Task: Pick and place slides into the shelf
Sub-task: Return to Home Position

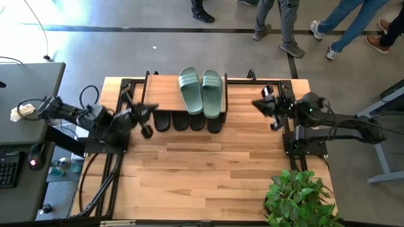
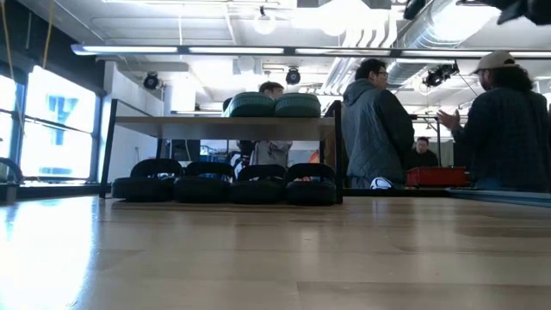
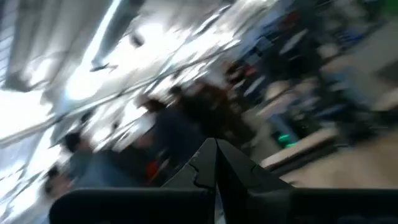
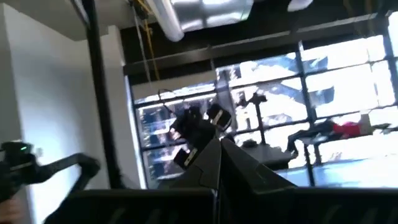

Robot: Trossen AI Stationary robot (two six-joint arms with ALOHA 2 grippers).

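The shelf [image 1: 163, 93] stands at the table's far edge, its plank top [image 2: 172, 127] on thin black legs. Two sage-green slides [image 1: 202, 91] lie side by side on the plank, also seen in the low view [image 2: 274, 105]. Several black slides [image 1: 188, 121] stand in a row on the tabletop under the plank [image 2: 225, 182]. My left gripper [image 1: 148, 123] hangs left of the black row, shut and empty; in its wrist view its tips [image 3: 216, 149] point up into the room. My right gripper [image 1: 260, 105] hangs right of the shelf, shut and empty [image 4: 217, 142].
A potted plant [image 1: 297, 195] sits at the table's near right corner. Bare wooden tabletop [image 1: 208, 170] stretches in front of the shelf. Several people [image 2: 374, 120] stand beyond the far edge. A desk with a keyboard [image 1: 9, 167] stands left of the table.
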